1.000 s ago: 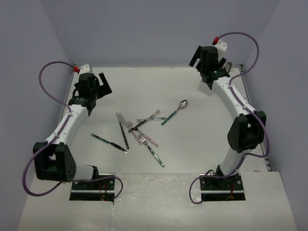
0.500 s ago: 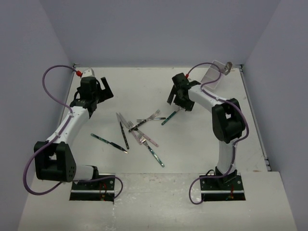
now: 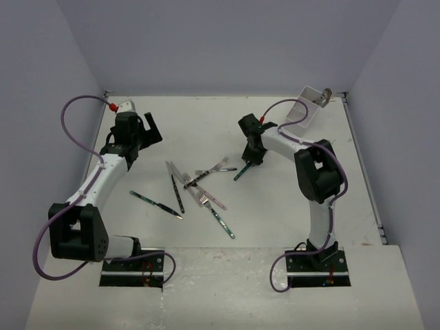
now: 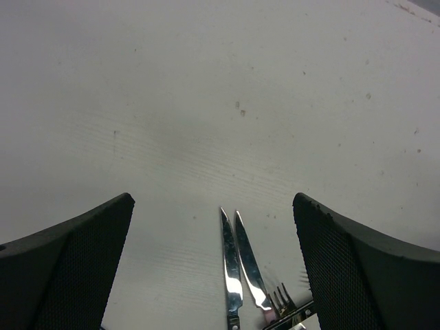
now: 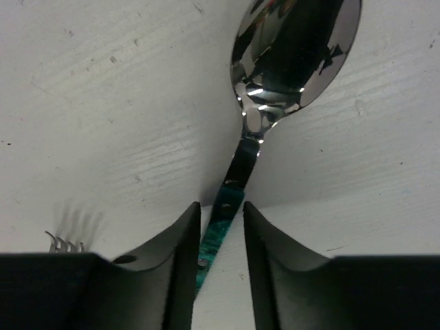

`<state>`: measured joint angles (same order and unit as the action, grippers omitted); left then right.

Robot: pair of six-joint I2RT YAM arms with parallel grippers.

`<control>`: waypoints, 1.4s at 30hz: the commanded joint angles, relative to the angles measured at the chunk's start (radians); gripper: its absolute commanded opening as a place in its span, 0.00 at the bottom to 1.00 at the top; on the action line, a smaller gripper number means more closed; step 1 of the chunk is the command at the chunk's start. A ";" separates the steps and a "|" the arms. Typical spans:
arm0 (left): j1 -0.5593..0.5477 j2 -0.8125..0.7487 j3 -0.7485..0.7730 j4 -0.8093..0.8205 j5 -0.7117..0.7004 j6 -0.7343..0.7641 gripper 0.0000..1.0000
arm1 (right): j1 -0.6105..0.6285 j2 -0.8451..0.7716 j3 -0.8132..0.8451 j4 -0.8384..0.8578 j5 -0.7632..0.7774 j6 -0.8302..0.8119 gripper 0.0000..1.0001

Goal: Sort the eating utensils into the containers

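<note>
Top external view: right gripper (image 3: 251, 157) is down on the table (image 3: 206, 124) over the spoon (image 3: 240, 172), whose green handle end pokes out toward the near side. Left of it mid-table is the loose pile of utensils (image 3: 196, 185): forks crossed at the far end, two knives side by side on the left, a pink-handled fork and a green-handled fork on the near side. One dark-handled knife (image 3: 157, 204) lies apart, near-left of the pile. White bin (image 3: 307, 108) sits tilted at the far right corner, well apart from the pile; there is something shiny at its upper edge, too small to tell. Left gripper (image 3: 152, 127) is raised over the far left of the table, not touching anything. Right wrist view: right gripper (image 5: 221, 205) fingers (image 5: 182, 275) sit close on either side of the spoon (image 5: 295, 48) handle. The bowl lies flat on the table (image 5: 103, 103) beyond the tips. The gap is narrow, but cannot tell whether both pads actually press the handle. Fork tines (image 5: 65, 240) show at the lower left. Left wrist view: left gripper (image 4: 213, 199) jaws are spread wide with nothing between them, over bare table (image 4: 206, 82). Two knife blades (image 4: 232, 275) lie parallel below, and fork tines (image 4: 282, 299) are just beside them.
</note>
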<state>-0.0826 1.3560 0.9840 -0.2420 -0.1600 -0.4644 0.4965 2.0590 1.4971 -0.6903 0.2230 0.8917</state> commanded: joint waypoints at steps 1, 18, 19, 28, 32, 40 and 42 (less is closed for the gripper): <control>0.003 -0.043 0.004 0.033 -0.006 -0.014 1.00 | -0.001 0.006 0.012 -0.023 0.036 0.018 0.27; 0.004 -0.072 0.002 0.030 -0.033 -0.010 1.00 | -0.001 -0.259 -0.196 0.358 0.081 -0.197 0.00; 0.003 -0.074 0.001 0.032 -0.032 -0.008 1.00 | -0.001 -0.298 -0.228 0.417 0.091 -0.223 0.00; 0.003 -0.077 0.002 0.059 -0.032 0.010 1.00 | -0.024 -0.436 -0.293 0.753 0.209 -0.543 0.00; 0.003 -0.066 0.010 0.075 -0.027 0.024 1.00 | -0.117 -0.433 -0.250 0.920 0.161 -0.658 0.00; 0.003 -0.034 0.050 0.093 -0.041 0.049 1.00 | -0.318 -0.239 0.056 1.089 0.271 -0.862 0.00; 0.003 -0.020 0.065 0.099 -0.050 0.055 1.00 | -0.343 -0.183 0.116 1.133 0.333 -0.920 0.00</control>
<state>-0.0826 1.3174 0.9932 -0.1974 -0.1883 -0.4419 0.1658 1.8191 1.5185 0.2806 0.4408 0.1169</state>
